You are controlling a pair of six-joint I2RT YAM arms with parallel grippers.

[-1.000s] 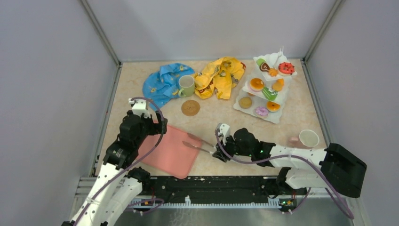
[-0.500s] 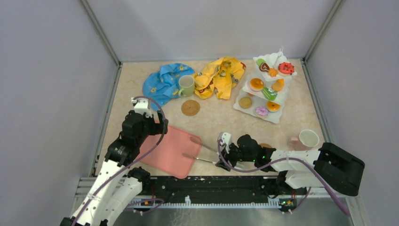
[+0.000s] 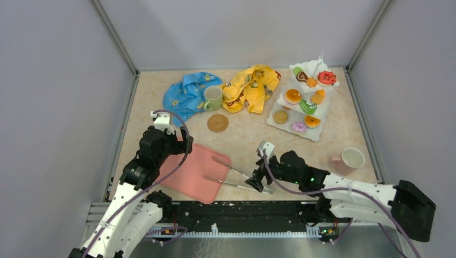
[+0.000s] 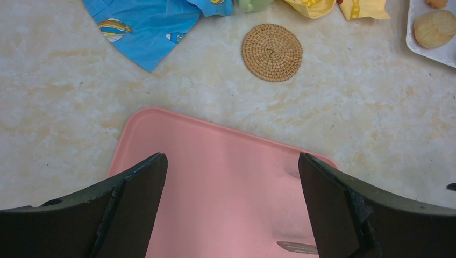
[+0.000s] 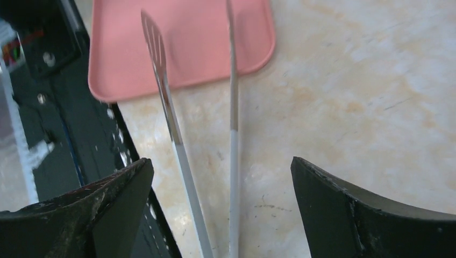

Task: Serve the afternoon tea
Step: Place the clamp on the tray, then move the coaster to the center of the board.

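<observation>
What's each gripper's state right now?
Left gripper: open, empty, over the pink tray.
Right gripper: open, metal tongs lying free between the jaws.

Lab enclosure (plain grey walls (image 3: 242, 32))

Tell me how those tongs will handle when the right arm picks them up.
The tongs look thin and smooth, so they may slip in the fingers. Their two arms splay apart, so they will probably spring when squeezed. Long and slim, they likely tilt if gripped near one end.
</observation>
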